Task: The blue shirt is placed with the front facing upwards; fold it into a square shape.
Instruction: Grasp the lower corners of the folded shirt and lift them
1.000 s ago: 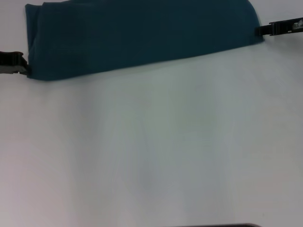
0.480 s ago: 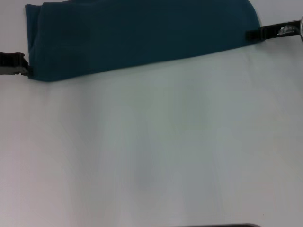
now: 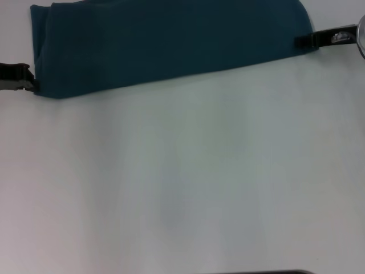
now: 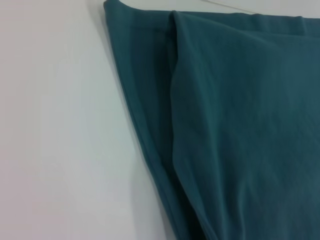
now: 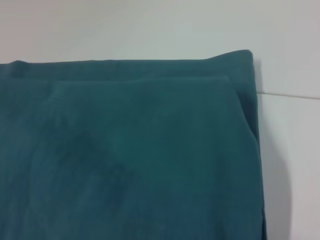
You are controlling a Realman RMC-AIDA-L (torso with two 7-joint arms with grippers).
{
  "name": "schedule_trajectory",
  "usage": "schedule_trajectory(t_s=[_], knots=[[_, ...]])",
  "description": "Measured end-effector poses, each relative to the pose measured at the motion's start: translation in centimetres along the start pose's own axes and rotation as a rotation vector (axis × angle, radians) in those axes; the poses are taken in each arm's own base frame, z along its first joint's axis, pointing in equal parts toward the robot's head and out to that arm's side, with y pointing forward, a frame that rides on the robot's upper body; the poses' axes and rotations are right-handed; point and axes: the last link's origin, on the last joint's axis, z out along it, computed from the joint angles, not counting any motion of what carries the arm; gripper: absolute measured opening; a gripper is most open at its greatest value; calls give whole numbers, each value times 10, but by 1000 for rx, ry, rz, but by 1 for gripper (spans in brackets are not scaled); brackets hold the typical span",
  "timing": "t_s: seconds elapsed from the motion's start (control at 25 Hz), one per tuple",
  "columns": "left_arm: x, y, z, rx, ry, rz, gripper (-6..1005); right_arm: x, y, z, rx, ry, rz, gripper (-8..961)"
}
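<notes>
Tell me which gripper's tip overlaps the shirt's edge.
The right gripper: its tip overlaps the blue shirt at the near right corner. The left gripper only meets the near left corner.

The setting looks like a plain test bench or lab station rather than a home, though the views are too narrow to be sure. A broad, bare white counter (image 3: 188,182) fills nearly the whole head view, smooth and evenly lit. The only item on it is the blue shirt (image 3: 171,43), lying folded along the far edge. A thin seam or line runs across the white surface beside the cloth in the right wrist view.
</notes>
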Motion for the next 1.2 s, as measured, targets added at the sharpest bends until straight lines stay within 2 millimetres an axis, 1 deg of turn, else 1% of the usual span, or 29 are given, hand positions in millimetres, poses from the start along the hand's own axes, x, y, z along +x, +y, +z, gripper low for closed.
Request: schedule_trajectory(t_s=[0.32, 0.6, 0.84, 1.2], knots=[[0, 0, 0, 2, 2, 1, 5, 3, 9, 5, -29, -7, -1, 503], [-1, -2, -1, 5, 2, -1, 5, 5, 14, 4, -63, 7, 9, 501], [-1, -3, -1, 7, 3, -2, 5, 6, 9, -1, -87, 11, 39, 500], [-1, -3, -2, 7, 5, 0, 6, 7, 5, -1, -71, 13, 39, 497]])
